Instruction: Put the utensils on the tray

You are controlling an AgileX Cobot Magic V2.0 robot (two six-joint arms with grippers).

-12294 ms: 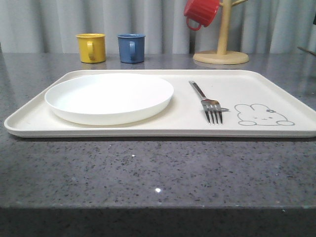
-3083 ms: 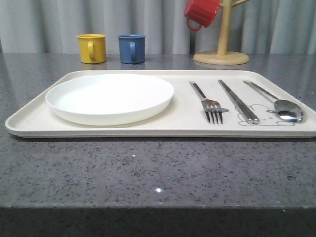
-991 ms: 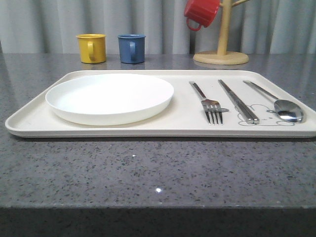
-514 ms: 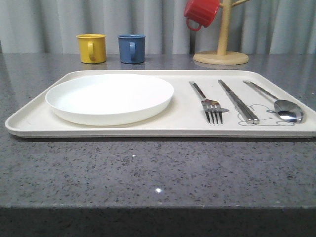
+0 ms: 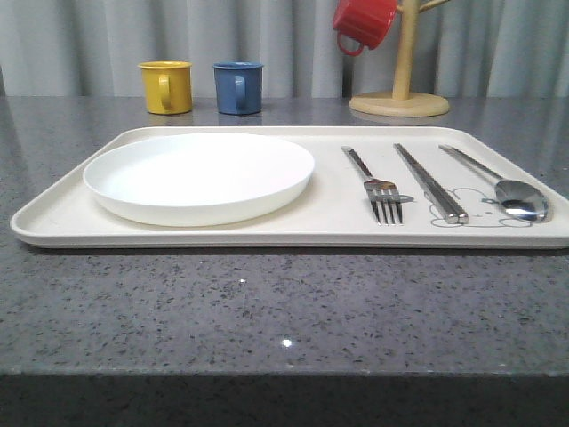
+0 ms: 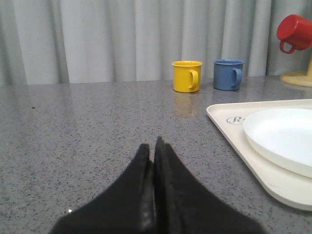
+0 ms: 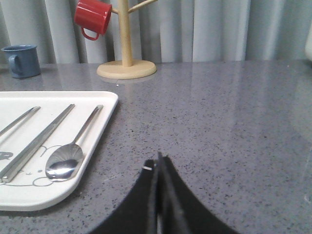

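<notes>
Plate (image 5: 199, 175), fork (image 5: 377, 184), chopsticks (image 5: 430, 182), spoon (image 5: 508, 189) on tray (image 5: 331, 218)

cream tray (image 5: 267, 227), white plate (image 5: 199, 173), silver fork (image 5: 377, 182), speckled grey counter (image 5: 267, 302)

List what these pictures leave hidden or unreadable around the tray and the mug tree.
- Front view: the mug tree top is cut by the frame edge.
- Left wrist view: the plate covers the tray script after its first letter.
- Right wrist view: the fork handle runs off the frame edge; the chopsticks cover the rabbit drawing.

Black tapered end effector (image 6: 152, 161) fingers, seemingly matte.
</notes>
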